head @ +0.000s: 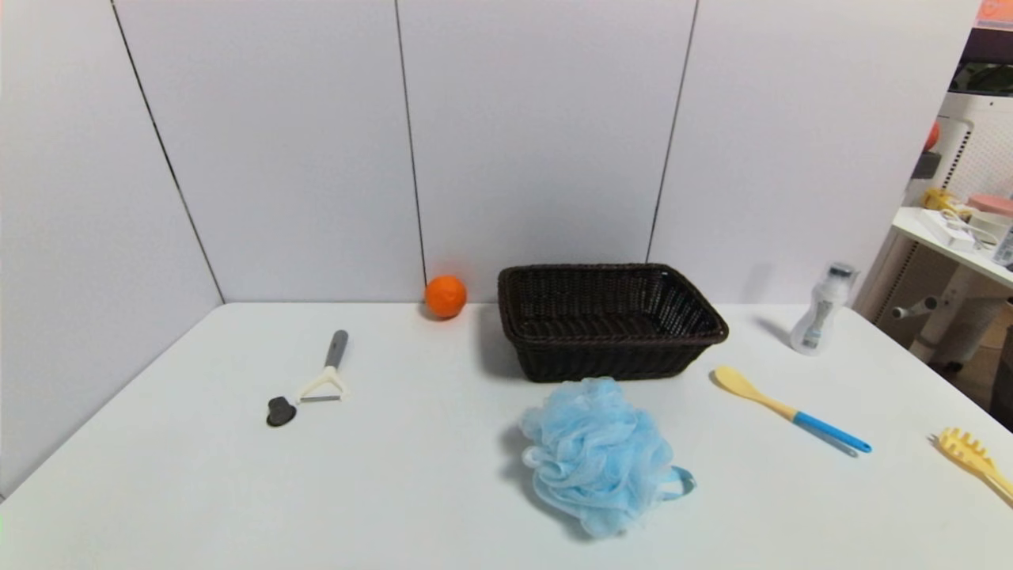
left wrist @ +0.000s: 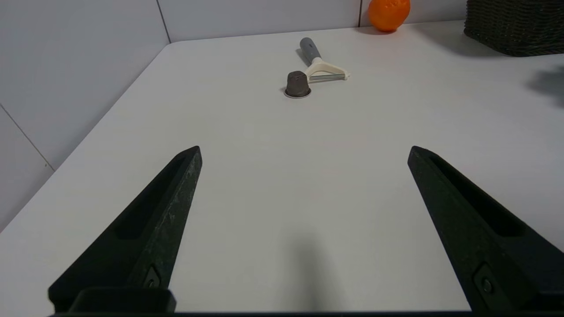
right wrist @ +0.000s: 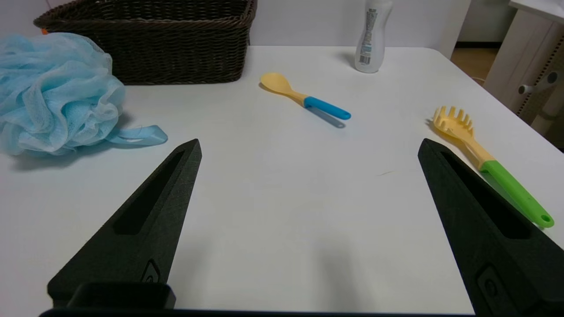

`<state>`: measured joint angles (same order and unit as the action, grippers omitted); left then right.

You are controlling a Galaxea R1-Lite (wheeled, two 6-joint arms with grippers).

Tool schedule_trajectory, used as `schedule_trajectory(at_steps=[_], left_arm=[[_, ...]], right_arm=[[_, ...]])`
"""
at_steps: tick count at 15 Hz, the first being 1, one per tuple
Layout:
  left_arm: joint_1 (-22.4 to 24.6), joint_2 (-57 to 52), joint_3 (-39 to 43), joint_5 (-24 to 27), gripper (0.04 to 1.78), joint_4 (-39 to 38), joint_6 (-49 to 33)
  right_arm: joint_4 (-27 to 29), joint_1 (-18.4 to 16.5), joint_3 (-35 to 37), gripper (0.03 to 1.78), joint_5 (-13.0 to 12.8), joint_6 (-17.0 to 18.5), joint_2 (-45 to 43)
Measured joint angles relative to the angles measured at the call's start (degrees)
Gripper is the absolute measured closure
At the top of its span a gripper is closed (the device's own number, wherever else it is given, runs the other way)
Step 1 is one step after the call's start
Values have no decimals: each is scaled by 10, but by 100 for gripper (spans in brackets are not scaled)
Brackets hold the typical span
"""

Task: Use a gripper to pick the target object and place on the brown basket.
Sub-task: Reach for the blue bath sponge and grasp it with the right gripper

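Sitting on the white table (head: 198,475) is the target object (head: 597,455), a fluffy blue bath pouf. It rests just in front of the brown basket (head: 609,321), at about 6 o'clock from it, close but maybe not quite touching. Its little blue loop (head: 681,483) lies flat on the table at about 4 o'clock from the pouf.

The pouf looks very light and squishy, like a ball of net. It should not break or slip much, but it will squash a lot when pinched. I think a deep grab around the thick middle is best, because the thin loop could slide out.

The right gripper (right wrist: 308,149) hovers low over bare table, with the pouf at about 10 o'clock from it. Its two pointy fingers are spread wide and hold nothing. The left gripper (left wrist: 304,152) waits far off on the other side, near a peeler (left wrist: 319,66), also spread wide and holding nothing.

Nothing is in the basket yet.
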<state>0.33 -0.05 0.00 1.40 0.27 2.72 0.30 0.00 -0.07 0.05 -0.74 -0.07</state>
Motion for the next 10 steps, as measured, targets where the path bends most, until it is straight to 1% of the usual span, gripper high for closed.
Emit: schedule_trajectory(at_steps=[3, 5, 6, 7, 8, 10], left_arm=[[0, 0, 0, 0, 13, 0, 0], [0, 0, 0, 0, 13, 0, 0], [0, 0, 0, 0, 13, 0, 0], [0, 0, 0, 0, 13, 0, 0], [0, 0, 0, 0, 13, 0, 0], [0, 0, 0, 0, 13, 0, 0]], right_arm=[[0, 0, -18, 11, 7, -23, 25], [-1, 7, -67, 11, 18, -55, 95], [-1, 20, -101, 11, 25, -75, 142], [1, 42, -141, 11, 34, -94, 193], [2, 73, -183, 11, 44, -113, 248], [6, 157, -271, 11, 59, -138, 367]])
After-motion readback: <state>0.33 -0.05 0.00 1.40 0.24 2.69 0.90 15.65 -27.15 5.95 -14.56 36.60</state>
